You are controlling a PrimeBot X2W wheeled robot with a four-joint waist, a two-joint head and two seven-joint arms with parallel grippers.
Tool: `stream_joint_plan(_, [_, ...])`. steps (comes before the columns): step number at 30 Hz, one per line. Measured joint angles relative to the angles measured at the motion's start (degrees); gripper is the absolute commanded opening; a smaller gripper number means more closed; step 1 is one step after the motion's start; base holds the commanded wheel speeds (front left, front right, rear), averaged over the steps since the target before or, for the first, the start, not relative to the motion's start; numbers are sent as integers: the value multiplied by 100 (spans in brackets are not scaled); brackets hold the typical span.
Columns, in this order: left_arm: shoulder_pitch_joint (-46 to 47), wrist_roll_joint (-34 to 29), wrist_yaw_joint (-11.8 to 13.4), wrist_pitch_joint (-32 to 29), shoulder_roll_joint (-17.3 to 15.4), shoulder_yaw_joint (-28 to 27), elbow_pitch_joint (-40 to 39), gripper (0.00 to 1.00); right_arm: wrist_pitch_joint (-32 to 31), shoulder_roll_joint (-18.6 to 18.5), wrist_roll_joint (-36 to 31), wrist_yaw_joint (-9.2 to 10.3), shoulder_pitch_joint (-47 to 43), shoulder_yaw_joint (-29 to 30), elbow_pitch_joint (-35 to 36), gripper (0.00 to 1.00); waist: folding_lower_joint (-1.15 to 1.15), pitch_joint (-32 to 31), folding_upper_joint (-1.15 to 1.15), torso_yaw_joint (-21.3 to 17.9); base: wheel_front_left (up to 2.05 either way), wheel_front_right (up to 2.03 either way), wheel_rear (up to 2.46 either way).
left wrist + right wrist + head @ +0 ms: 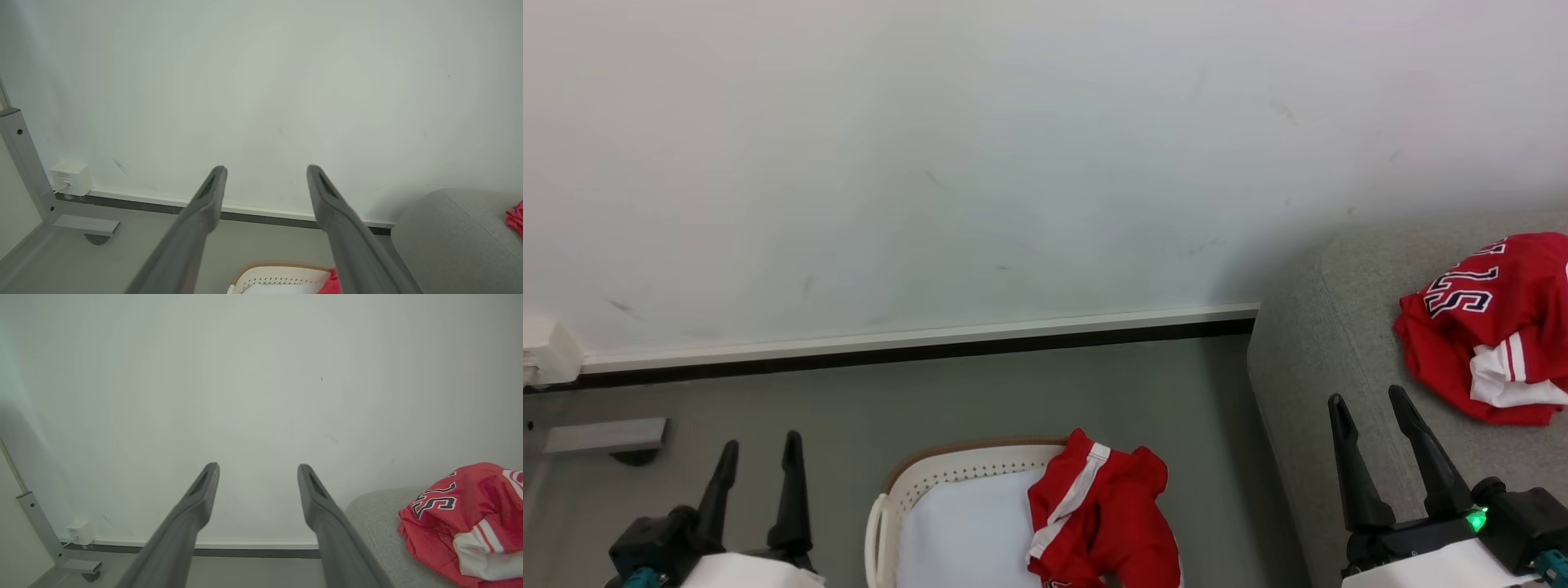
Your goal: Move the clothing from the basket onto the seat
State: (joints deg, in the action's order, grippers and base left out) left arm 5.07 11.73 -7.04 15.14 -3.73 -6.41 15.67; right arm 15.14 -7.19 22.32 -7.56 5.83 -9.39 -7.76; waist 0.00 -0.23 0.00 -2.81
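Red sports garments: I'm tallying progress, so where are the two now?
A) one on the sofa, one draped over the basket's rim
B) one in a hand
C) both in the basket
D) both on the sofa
A: the red lettered garment lies on the light-grey fabric sofa; the red white-striped garment drapes over the rim of the cream perforated plastic basket.

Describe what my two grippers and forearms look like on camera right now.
The left gripper and right gripper match: two long, tapering dark fingers with a slotted recess near each tip, on a black base, backed by a white forearm cover. The right base carries a lit green lamp; teal fittings show at both wrists.
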Motion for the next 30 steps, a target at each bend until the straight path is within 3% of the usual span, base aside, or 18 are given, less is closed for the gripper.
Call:
stream_joint_plan(11, [543,60,-35,-1,-153,334,-34,100,1,143,-185,0,532,59,249,100,1,698,0,-327,0,0,0])
stream_joint_plan(30, [1678,747,-49,-1,-1180,1670,495,100,2,398,-571,0,1308,453,974,100,2,2325,0,-1058,0,0,0])
